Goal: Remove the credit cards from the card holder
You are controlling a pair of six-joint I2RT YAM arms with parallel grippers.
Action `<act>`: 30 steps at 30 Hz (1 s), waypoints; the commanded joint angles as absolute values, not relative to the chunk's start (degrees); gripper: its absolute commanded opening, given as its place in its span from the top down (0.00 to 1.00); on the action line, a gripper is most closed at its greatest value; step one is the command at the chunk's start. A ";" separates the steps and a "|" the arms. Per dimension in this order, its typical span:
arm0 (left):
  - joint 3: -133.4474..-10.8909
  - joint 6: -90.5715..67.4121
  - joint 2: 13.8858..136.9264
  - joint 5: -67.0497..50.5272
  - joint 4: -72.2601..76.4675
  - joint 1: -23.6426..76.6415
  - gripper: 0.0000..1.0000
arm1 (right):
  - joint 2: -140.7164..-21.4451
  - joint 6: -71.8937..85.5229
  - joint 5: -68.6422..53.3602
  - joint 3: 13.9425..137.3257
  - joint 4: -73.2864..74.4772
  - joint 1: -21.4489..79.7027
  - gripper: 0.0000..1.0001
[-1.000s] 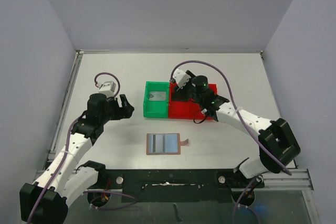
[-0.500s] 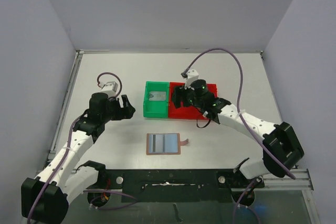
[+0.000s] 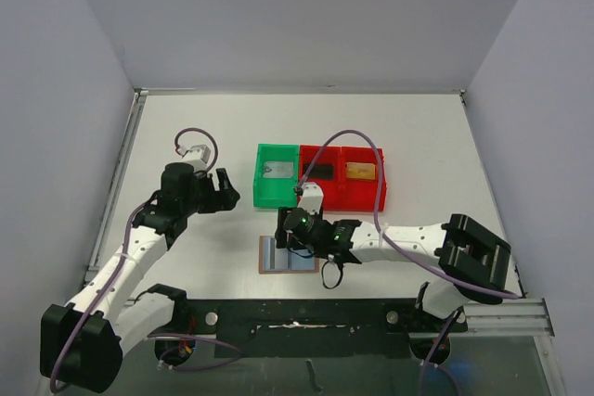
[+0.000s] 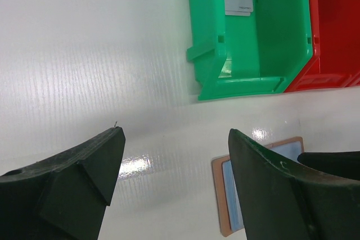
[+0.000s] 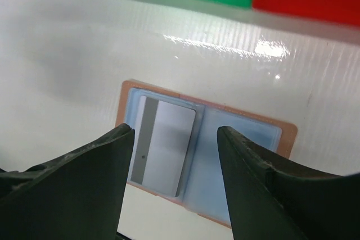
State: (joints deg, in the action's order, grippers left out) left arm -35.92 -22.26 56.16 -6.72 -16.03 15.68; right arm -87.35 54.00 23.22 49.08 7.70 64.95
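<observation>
White table [image 3: 186,136], glossy top w/ fine ribbing. Green bin [image 3: 276,199] sits approx. mid-table, its right wall touching the red bins [image 3: 362,201], which carry on to the right; all in one row, L to R. Card holder [image 3: 266,261] lies open & flat on the near side of the bins, approx. under the green/red join, apart from them.

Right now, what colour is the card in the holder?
Flat rectangular card: silver-grey with dark stripe; right wrist view.
</observation>
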 commanded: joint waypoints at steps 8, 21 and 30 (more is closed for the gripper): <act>-37.01 -24.83 57.68 -8.42 -14.92 16.15 0.31 | -88.84 64.76 18.93 42.78 -4.17 64.59 0.62; -32.80 -37.62 57.27 -13.41 -14.22 24.63 0.43 | -93.12 69.10 15.20 43.00 -3.79 64.54 0.74; -30.73 -39.42 57.00 -11.98 -14.93 30.42 0.48 | -89.64 67.97 17.08 42.98 -1.23 65.09 0.74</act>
State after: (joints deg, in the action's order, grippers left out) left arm -31.05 -37.74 58.15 -12.21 -16.53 28.42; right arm -92.64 68.23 15.42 42.52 -2.57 64.82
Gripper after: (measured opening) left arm 0.529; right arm 0.254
